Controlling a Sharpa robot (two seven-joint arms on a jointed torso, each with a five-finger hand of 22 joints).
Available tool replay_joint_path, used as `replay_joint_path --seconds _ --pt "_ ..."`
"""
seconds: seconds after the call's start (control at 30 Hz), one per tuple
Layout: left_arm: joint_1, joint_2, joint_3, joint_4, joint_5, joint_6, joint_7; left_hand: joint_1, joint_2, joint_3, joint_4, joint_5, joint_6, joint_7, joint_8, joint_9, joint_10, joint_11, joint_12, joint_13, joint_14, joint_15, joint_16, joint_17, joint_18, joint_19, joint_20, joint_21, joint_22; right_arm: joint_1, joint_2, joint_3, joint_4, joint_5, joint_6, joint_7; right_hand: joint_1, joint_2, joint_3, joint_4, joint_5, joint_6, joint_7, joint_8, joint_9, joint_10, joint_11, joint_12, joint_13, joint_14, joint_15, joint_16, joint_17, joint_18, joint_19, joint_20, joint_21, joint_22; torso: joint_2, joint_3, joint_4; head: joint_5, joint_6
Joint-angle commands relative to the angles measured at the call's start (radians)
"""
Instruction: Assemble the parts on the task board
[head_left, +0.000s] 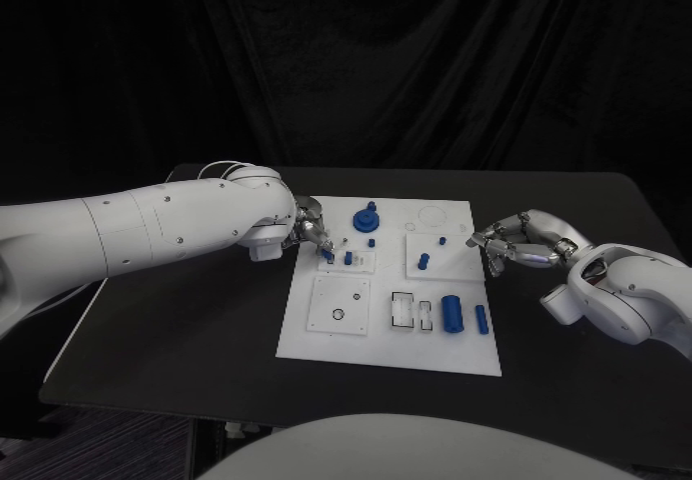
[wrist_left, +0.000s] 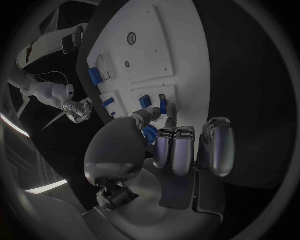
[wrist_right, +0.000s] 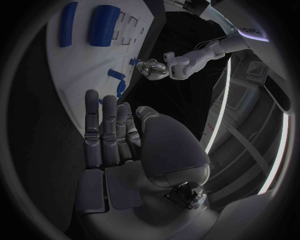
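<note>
**Left hand working the small pegs at the board's left edge**

The black table (head_left: 173, 330) carries the white task board (head_left: 389, 345) at its middle. The left hand (head_left: 312, 233) sits over the board's left edge, toward the far corner, its fingertips (wrist_left: 170, 111) down among the short blue pegs (head_left: 348, 258) that stand in a small oblong plate there. The wrist view shows the thumb and a finger drawn close around a blue piece, but I cannot tell whether it is actually pinched or only touched. The right hand (head_left: 515, 243) hovers just off the board's right edge, fingers (wrist_right: 103, 125) extended and loosely apart, holding nothing.

Other parts lie on the board: a blue cylinder (head_left: 451, 312) and a slim blue bar (head_left: 480, 320) near the right edge toward the near side, and a blue gear-like piece (head_left: 366, 217) close to the far edge.

To do this step well, the left hand should probably keep the peg upright, line it over its hole before pressing, and push straight down; a tilted peg is likely to jam. The right hand could steady the board's edge if it slides.
</note>
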Motion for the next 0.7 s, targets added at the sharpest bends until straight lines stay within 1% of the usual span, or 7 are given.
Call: replay_joint_path --seconds 0.03,0.13,0.33,0.47,0.7 --pt "-0.003 0.001 0.000 0.003 0.004 0.004 0.015 -0.002 0.007 0.014 -0.008 0.002 0.006 -0.016 -0.003 -0.001 0.104 -0.004 0.004 0.263 0.108 -0.007 0.003 0.263 0.011 -0.004 0.000 -0.006 0.101 -0.002 0.000 0.001 0.000 -0.003 0.012 -0.018 0.000 0.009 -0.002 0.001 0.004 -0.002 -0.001 0.003 0.001 -0.001 0.002 0.003 -0.001 -0.008 0.000 0.005 -0.001 0.018 0.005 0.000 -0.006 -0.001 0.000 0.0002 -0.0011 0.000 0.000" --pt "-0.004 0.000 0.000 0.005 0.004 0.003 0.016 -0.002 0.008 0.015 -0.008 0.002 0.006 -0.016 -0.003 -0.001 0.104 -0.004 0.004 0.263 0.108 -0.007 0.003 0.263 0.012 -0.005 0.000 -0.009 0.099 -0.003 0.000 0.001 0.000 -0.003 0.012 -0.019 0.000 0.009 -0.002 0.001 0.004 -0.002 -0.001 0.003 0.001 -0.002 0.002 0.003 -0.001 -0.009 0.000 0.005 -0.002 0.018 0.005 0.000 -0.006 -0.001 0.000 0.0000 -0.0018 0.001 0.000" --pt "-0.005 -0.002 0.000 0.010 0.004 0.004 0.016 -0.002 0.008 0.015 -0.008 0.002 0.006 -0.016 -0.003 -0.001 0.104 -0.004 0.004 0.263 0.108 -0.007 0.003 0.263 0.012 -0.006 0.000 -0.010 0.098 -0.003 0.000 0.001 0.000 -0.003 0.017 -0.022 0.000 0.009 -0.002 0.001 0.004 -0.002 -0.001 0.003 0.001 -0.002 0.002 0.003 -0.002 -0.009 0.000 0.005 -0.002 0.018 0.005 0.000 -0.007 -0.002 0.000 0.0004 -0.0003 0.000 0.000" --pt "-0.006 -0.002 0.000 0.012 0.004 0.004 0.016 -0.002 0.008 0.016 -0.009 0.002 0.006 -0.016 -0.004 -0.002 0.104 -0.004 0.004 0.263 0.108 -0.007 0.003 0.263 0.013 -0.007 0.000 -0.011 0.097 -0.003 0.001 0.001 0.000 -0.003 0.020 -0.024 0.000 0.009 -0.002 0.001 0.004 -0.002 -0.001 0.003 0.001 -0.002 0.002 0.003 -0.002 -0.009 0.000 0.005 -0.002 0.018 0.005 0.000 -0.007 -0.002 0.000 0.0008 -0.0017 0.001 0.000" --pt "-0.008 -0.001 0.000 0.012 0.004 0.008 0.018 -0.002 0.008 0.020 -0.011 0.003 0.006 -0.016 -0.004 -0.003 0.104 -0.004 0.004 0.263 0.108 -0.006 0.003 0.263 0.014 -0.010 0.000 -0.015 0.094 -0.003 0.001 0.001 0.001 -0.003 0.023 -0.027 0.001 0.009 -0.002 0.000 0.005 -0.002 -0.002 0.004 0.001 -0.003 0.002 0.003 -0.002 -0.009 0.000 0.005 -0.002 0.018 0.005 0.000 -0.007 -0.002 0.000 0.0007 0.0007 0.000 0.000"
